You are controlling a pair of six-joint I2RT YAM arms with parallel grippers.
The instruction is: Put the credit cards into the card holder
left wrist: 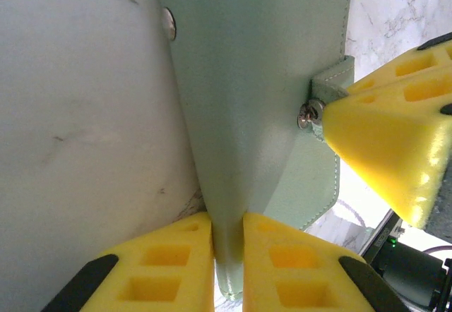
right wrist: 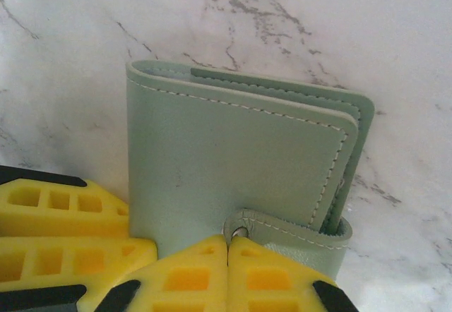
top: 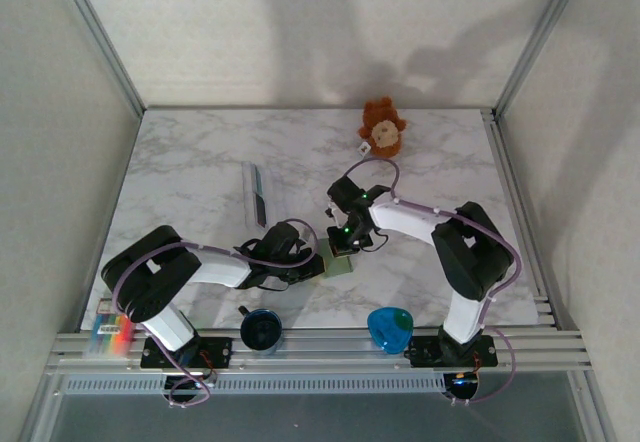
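Grey-green, stitched and smooth, the card holder (top: 340,262) is at lower centre over the marbled worktop (top: 200,162). The left gripper (left wrist: 227,255) clamps its folded edge and the right gripper (right wrist: 227,250) pinches its snap strap. A plush bear (top: 382,128) sits at upper centre.

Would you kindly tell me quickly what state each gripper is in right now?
Left gripper: closed on the card holder, pinching one edge.
Right gripper: closed on the card holder's snap strap.
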